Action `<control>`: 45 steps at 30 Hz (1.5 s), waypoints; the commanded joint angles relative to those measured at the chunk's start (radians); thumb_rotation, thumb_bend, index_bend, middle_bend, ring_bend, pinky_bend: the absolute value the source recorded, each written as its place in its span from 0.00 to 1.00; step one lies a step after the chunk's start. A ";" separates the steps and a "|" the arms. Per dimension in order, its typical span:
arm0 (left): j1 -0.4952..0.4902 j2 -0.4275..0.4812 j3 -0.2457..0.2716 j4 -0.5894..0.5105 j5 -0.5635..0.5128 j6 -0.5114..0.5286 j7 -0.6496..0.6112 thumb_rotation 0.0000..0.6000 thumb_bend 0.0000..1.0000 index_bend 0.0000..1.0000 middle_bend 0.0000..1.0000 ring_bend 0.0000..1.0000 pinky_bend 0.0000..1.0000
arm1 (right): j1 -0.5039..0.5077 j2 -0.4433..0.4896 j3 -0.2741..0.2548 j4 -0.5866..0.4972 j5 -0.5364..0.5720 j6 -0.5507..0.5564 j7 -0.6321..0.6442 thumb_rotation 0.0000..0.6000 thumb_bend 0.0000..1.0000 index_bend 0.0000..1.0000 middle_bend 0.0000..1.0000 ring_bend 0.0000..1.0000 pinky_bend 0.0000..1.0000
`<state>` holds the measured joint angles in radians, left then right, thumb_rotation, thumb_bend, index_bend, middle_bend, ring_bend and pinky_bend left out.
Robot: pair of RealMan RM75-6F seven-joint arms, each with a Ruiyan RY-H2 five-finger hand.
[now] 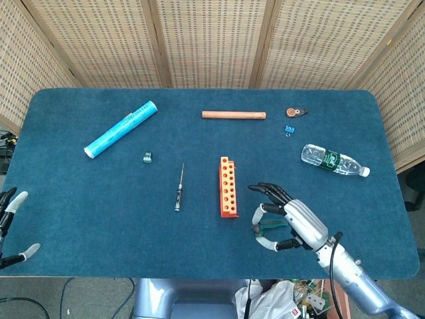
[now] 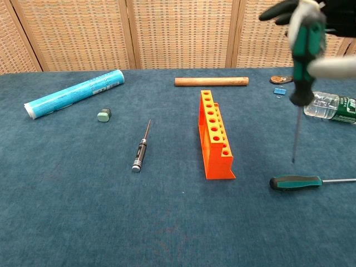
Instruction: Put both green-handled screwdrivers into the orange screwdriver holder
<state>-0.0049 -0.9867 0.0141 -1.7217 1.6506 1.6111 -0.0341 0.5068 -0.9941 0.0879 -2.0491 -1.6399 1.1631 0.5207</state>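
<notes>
the right hand is hovering above the counter just right of the orange screwdriver holder, and its fingers are gripping a green-handled screwdriver. in the chest view this held screwdriver is hanging nearly upright, handle at the top inside the hand, its thin shaft pointing down with the tip in the air to the right of the holder and clear of it. the other fingers are spreading loosely around the handle.

the second green-handled screwdriver is lying flat on the blue cloth, right of the holder's near end, its shaft running off toward the right edge of the chest view. the holder is standing upright near the middle of the counter, and no tool is sitting in its holes.

the left hand is showing only at the far left edge of the head view, beside the counter's near corner, its fingers apart and holding nothing.

a small black-handled screwdriver is lying left of the holder. farther back are lying a light blue tube, a small green block, a wooden dowel, a blue clip and a plastic bottle on its side.
</notes>
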 commanded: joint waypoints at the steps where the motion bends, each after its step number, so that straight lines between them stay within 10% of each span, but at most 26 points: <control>1: -0.004 -0.005 -0.005 0.004 -0.003 -0.002 0.006 1.00 0.00 0.00 0.00 0.00 0.00 | 0.072 -0.017 0.077 -0.013 0.111 -0.066 0.075 1.00 0.43 0.62 0.11 0.00 0.00; 19: -0.032 -0.026 -0.022 -0.013 -0.057 -0.064 0.073 1.00 0.00 0.00 0.00 0.00 0.00 | 0.182 -0.289 0.191 0.217 0.284 -0.115 0.176 1.00 0.44 0.63 0.13 0.00 0.00; 45: -0.043 -0.032 -0.023 -0.016 -0.077 -0.085 0.092 1.00 0.00 0.00 0.00 0.00 0.00 | 0.172 -0.344 0.183 0.298 0.285 -0.129 0.173 1.00 0.44 0.63 0.13 0.00 0.00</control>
<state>-0.0476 -1.0185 -0.0094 -1.7379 1.5735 1.5266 0.0575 0.6798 -1.3388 0.2709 -1.7525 -1.3555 1.0340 0.6936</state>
